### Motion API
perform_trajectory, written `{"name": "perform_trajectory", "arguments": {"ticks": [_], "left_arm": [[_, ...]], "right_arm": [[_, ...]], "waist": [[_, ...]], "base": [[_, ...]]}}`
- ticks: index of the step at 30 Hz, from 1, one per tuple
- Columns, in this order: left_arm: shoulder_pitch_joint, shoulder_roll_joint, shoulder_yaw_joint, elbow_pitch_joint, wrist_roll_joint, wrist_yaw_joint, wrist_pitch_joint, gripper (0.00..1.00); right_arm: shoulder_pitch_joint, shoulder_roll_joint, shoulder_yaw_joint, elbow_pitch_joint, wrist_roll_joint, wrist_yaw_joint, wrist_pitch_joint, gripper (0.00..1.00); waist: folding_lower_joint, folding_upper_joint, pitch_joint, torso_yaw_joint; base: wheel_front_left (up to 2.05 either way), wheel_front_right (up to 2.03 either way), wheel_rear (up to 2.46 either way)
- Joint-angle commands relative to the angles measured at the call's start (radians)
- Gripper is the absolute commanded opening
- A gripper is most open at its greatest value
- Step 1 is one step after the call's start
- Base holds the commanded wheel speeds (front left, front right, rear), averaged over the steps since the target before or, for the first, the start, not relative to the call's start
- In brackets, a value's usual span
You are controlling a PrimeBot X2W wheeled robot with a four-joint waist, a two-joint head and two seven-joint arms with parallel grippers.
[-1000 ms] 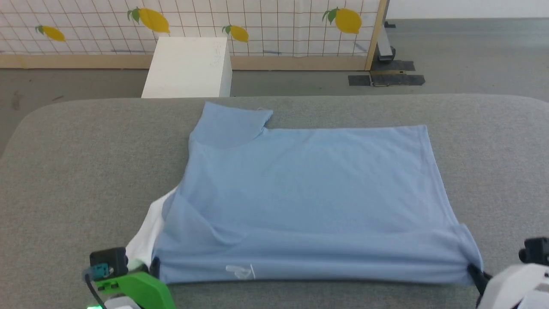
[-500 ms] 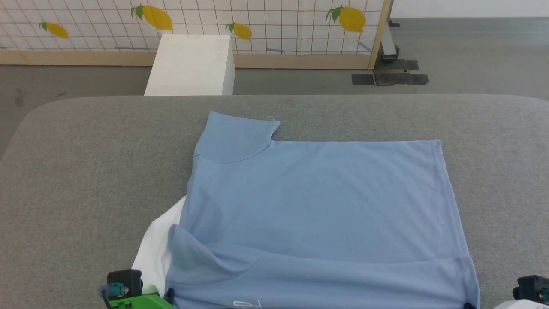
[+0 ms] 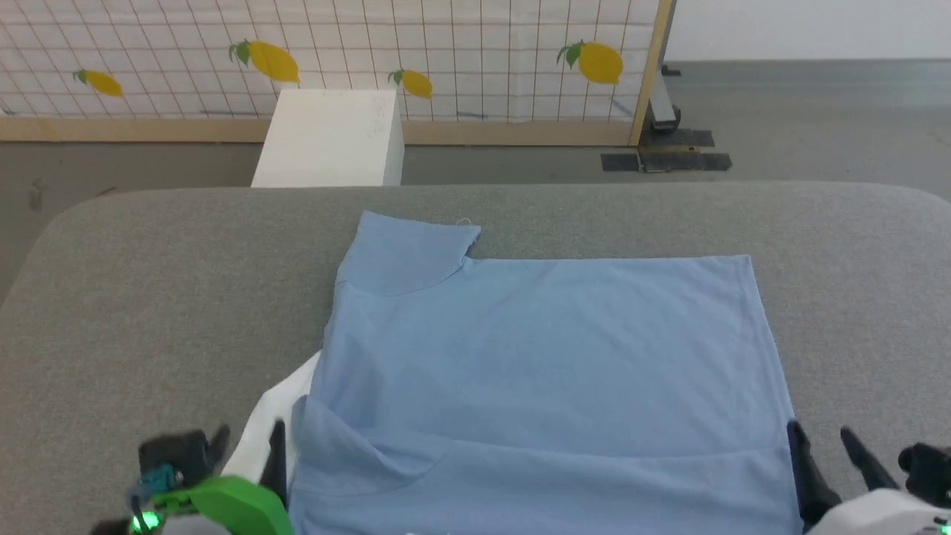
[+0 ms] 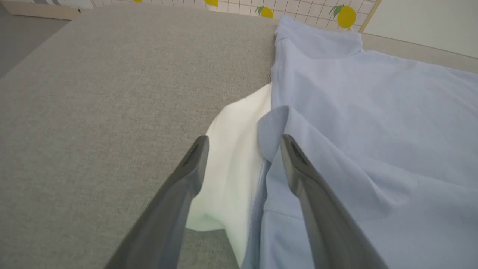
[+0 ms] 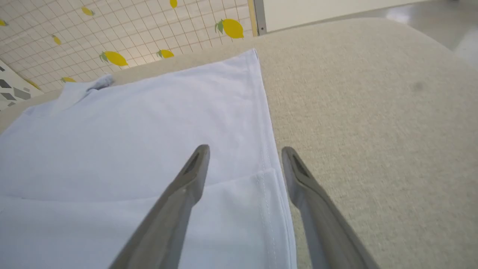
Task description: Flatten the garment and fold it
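Observation:
The garment (image 3: 542, 357), a light sky-blue T-shirt, lies spread on the grey padded table (image 3: 148, 297), its near strip folded back over itself. My left gripper (image 3: 250, 446) stands open at the shirt's near left corner, holding nothing. In the left wrist view that gripper (image 4: 243, 139) straddles the edge where the garment (image 4: 373, 112) meets a white cloth (image 4: 231, 157). My right gripper (image 3: 823, 449) is open at the near right corner. In the right wrist view the right gripper (image 5: 245, 148) hovers over the hemmed side edge of the garment (image 5: 149, 123), empty.
The white cloth (image 3: 271, 416) pokes out from under the shirt's left side. Beyond the table's far edge a white box (image 3: 330, 137) stands on the floor before a lemon-patterned grid screen (image 3: 446, 44). Bare grey table surface lies left and right of the shirt.
Both grippers have gone from shut on the shirt's near corners to open, letting the fabric go. The head camera has shifted too.

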Motion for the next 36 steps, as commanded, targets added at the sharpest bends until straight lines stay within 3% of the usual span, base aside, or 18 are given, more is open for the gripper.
{"name": "perform_trajectory", "arguments": {"ticks": [1, 6, 11, 16, 21, 26, 36], "left_arm": [[-0.053, 0.011, 0.007, -0.004, 0.023, -0.016, -0.030, 1.00], [-0.235, 0.009, -0.016, 0.053, 0.065, -0.113, -0.108, 1.00], [-0.450, 0.002, -0.023, 0.175, 0.068, -0.191, -0.101, 1.00], [-0.692, 0.007, -0.037, 0.315, 0.073, -0.256, -0.021, 1.00], [-0.893, 0.033, -0.056, 0.448, 0.057, -0.323, 0.145, 1.00], [-1.039, 0.051, -0.076, 0.561, 0.050, -0.309, 0.371, 1.00], [-1.106, 0.095, -0.069, 0.626, 0.041, -0.180, 0.638, 1.00]], "right_arm": [[-0.031, -0.001, 0.009, -0.012, -0.018, -0.002, -0.042, 1.00], [-0.104, -0.002, 0.050, -0.027, -0.074, -0.002, -0.190, 1.00], [-0.178, -0.015, 0.085, -0.036, -0.106, -0.002, -0.263, 1.00], [-0.250, -0.016, 0.123, -0.045, -0.120, -0.002, -0.279, 1.00], [-0.306, -0.011, 0.165, -0.058, -0.115, -0.002, -0.277, 1.00], [-0.343, -0.007, 0.186, -0.064, -0.107, -0.002, -0.283, 1.00], [-0.395, -0.002, 0.233, -0.012, -0.062, -0.002, -0.311, 1.00]], "waist": [[0.0000, 0.0000, 0.032, -0.016], [0.0000, 0.0000, 0.103, -0.031], [0.0000, 0.0000, 0.188, -0.056], [0.0000, 0.0000, 0.283, -0.103], [0.0000, 0.0000, 0.361, -0.152], [0.0000, 0.0000, 0.425, -0.192], [0.0000, 0.0000, 0.496, -0.270]], "base": [[0.00, 0.00, 0.00], [0.00, 0.00, 0.00], [0.00, 0.00, 0.00], [0.00, 0.00, 0.00], [0.00, 0.00, 0.00], [0.00, 0.00, 0.00], [0.00, 0.00, 0.00]]}}
